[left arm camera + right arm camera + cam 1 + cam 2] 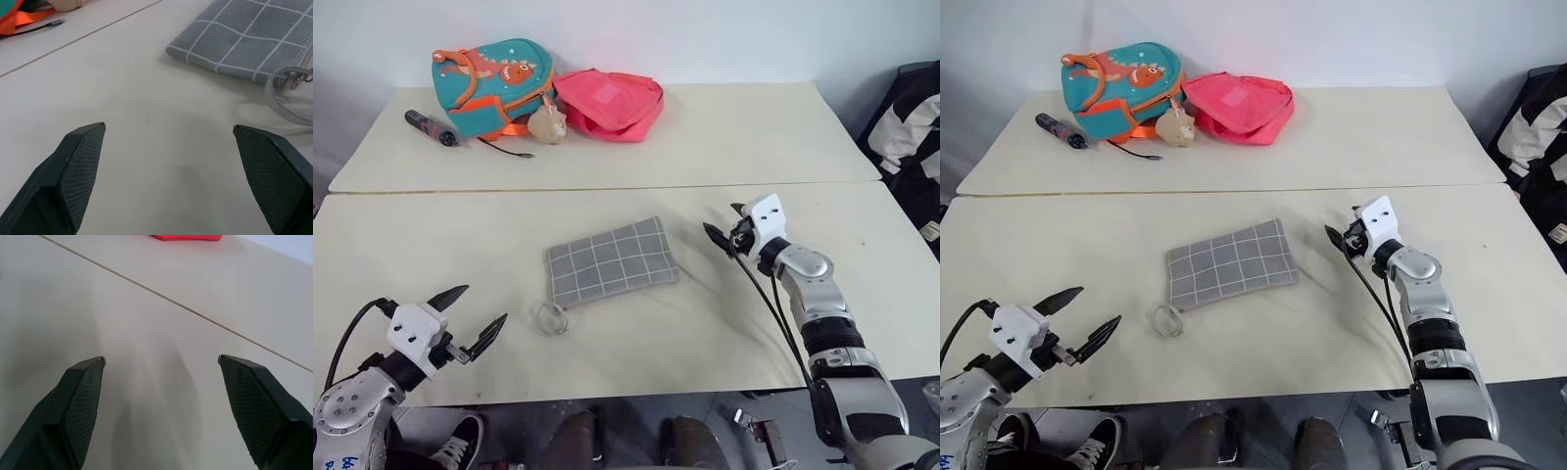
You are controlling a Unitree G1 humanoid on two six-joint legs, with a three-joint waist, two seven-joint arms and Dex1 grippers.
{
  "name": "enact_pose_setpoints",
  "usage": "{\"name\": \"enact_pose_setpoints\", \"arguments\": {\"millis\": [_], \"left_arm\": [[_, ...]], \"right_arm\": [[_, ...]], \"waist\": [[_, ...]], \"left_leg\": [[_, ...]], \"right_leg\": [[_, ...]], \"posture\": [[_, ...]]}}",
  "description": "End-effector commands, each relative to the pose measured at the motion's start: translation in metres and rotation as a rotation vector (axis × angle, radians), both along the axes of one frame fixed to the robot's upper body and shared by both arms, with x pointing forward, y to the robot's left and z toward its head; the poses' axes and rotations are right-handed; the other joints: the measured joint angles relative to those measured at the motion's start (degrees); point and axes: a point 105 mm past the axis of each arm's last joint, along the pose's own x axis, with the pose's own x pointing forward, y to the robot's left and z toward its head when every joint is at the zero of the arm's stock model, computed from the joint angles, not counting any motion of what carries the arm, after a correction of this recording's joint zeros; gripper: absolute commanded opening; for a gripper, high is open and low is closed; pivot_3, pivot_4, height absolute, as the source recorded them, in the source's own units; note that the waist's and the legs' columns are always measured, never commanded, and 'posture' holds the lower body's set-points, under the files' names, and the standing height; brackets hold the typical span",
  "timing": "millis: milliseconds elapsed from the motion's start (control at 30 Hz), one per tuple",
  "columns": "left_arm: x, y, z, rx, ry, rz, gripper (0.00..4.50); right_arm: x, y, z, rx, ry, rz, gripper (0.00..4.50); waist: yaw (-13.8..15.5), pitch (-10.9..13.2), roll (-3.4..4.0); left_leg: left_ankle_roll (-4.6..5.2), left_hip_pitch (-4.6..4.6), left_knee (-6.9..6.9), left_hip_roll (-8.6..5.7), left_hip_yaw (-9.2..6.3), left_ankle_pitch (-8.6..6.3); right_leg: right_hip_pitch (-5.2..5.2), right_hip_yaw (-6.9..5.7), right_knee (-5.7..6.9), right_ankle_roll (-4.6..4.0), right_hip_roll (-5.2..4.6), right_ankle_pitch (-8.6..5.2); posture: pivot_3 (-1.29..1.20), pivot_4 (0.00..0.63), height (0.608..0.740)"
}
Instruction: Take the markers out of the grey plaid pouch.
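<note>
The left gripper (470,315) hovers nearest, jaws spread wide and empty, near the grey plaid pouch (610,260). The pouch lies flat and closed on the table (724,147), its ring pull (551,318) on the near corner. To its right, the right gripper (724,225) gapes wide, holding nothing. Beyond the pouch sit a teal backpack (494,83) and pink bag (610,104).

The left gripper (475,315) hung low at the near left, its arm bent in from the corner, black fingers (78,166) spread wide and holding nothing. The right arm reached forward from the near right, wrist angled leftward, and the right gripper (724,223) also stood open and empty.
</note>
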Motion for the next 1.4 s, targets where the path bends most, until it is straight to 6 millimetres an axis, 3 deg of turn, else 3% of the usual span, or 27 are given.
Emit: {"name": "enact_pose_setpoints", "arguments": {"millis": [33, 167, 333, 433, 600, 733, 867, 1000, 1100, 1400], "left_arm": [[0.0, 0.001, 0.008, 0.013, -0.046, 0.004, 4.46], [0.003, 0.003, 0.007, 0.058, -0.052, 0.023, 4.46], [0.007, 0.002, 0.012, 0.064, -0.081, 0.017, 4.46], [0.014, 0.003, 0.012, 0.107, -0.094, 0.025, 4.5], [0.021, -0.001, 0.011, 0.186, -0.133, -0.001, 4.5], [0.03, -0.008, 0.013, 0.272, -0.179, -0.047, 4.5], [0.035, -0.013, 0.013, 0.358, -0.22, -0.087, 4.5], [0.041, -0.022, 0.008, 0.432, -0.249, -0.153, 4.5], [0.051, -0.03, 0.005, 0.495, -0.276, -0.197, 4.5], [0.072, -0.058, -0.005, 0.68, -0.37, -0.397, 4.5]], "right_arm": [[-0.001, -0.006, 0.016, 0.004, -0.056, -0.013, 3.9], [-0.001, -0.004, 0.018, 0.001, -0.059, 0.0, 3.9], [-0.007, 0.019, 0.033, 0.052, -0.084, 0.1, 3.9], [-0.015, 0.055, 0.046, 0.101, -0.099, 0.202, 3.25], [-0.029, 0.102, 0.053, 0.141, -0.109, 0.283, 1.5], [-0.047, 0.131, 0.039, 0.134, -0.062, 0.358, 0.07], [-0.055, 0.129, 0.028, 0.012, -0.069, 0.381, 0.03], [-0.048, 0.113, 0.016, -0.09, -0.058, 0.341, 0.03], [-0.049, 0.112, 0.005, -0.188, -0.058, 0.365, 0.03], [-0.05, 0.117, -0.001, -0.192, -0.033, 0.372, 0.03]], "waist": [[0.0, 0.0, 0.0], [0.0, 0.0, 0.0], [0.0, 0.0, 0.0], [-0.1, 0.0, 0.0], [-0.1, 0.0, 0.0], [0.3, 0.0, -0.03], [0.2, 0.0, -0.05], [0.1, 0.0, -0.06], [0.1, 0.0, -0.06], [0.1, 0.0, -0.07]], "left_leg": [[0.0, 0.0, 0.0, 0.0, 0.0, 0.0], [0.0, 0.0, 0.0, 0.01, 0.0, 0.0], [-0.06, 0.0, 0.0, 0.01, 0.01, -0.04], [-0.07, 0.0, 0.0, 0.04, 0.01, -0.04], [-0.12, 0.03, -0.02, 0.12, 0.01, -0.07], [-0.31, 0.03, -0.02, 0.12, -0.02, -0.18], [-0.31, 0.03, -0.02, -0.02, 0.03, -0.2], [-0.29, 0.04, -0.02, -0.01, 0.15, -0.21], [-0.31, 0.06, -0.03, 0.05, 0.16, -0.19], [-0.09, 0.12, -0.03, 0.04, 0.2, -0.06]], "right_leg": [[0.0, 0.0, 0.0, 0.0, 0.0, 0.0], [-0.01, 0.01, 0.0, 0.0, -0.01, 0.0], [-0.03, 0.02, 0.0, 0.0, -0.02, 0.0], [-0.03, 0.03, 0.02, -0.01, -0.04, 0.0], [-0.14, 0.03, 0.22, -0.02, -0.01, 0.01], [-0.16, 0.01, 0.26, -0.02, -0.01, 0.01], [-0.16, 0.01, 0.24, -0.02, 0.01, 0.01], [-0.22, 0.02, 0.24, -0.02, 0.01, 0.01], [-0.23, -0.02, 0.27, -0.02, 0.03, 0.01], [-0.2, -0.16, 0.36, -0.02, 0.01, 0.01]], "posture": [[0.0, 0.15, 0.74], [0.0, 0.15, 0.74], [0.0, 0.15, 0.74], [0.0, 0.15, 0.74], [0.0, 0.15, 0.74], [0.0, 0.15, 0.74], [0.0, 0.15, 0.74], [0.0, 0.15, 0.74], [0.0, 0.15, 0.74], [0.0, 0.15, 0.74]]}}
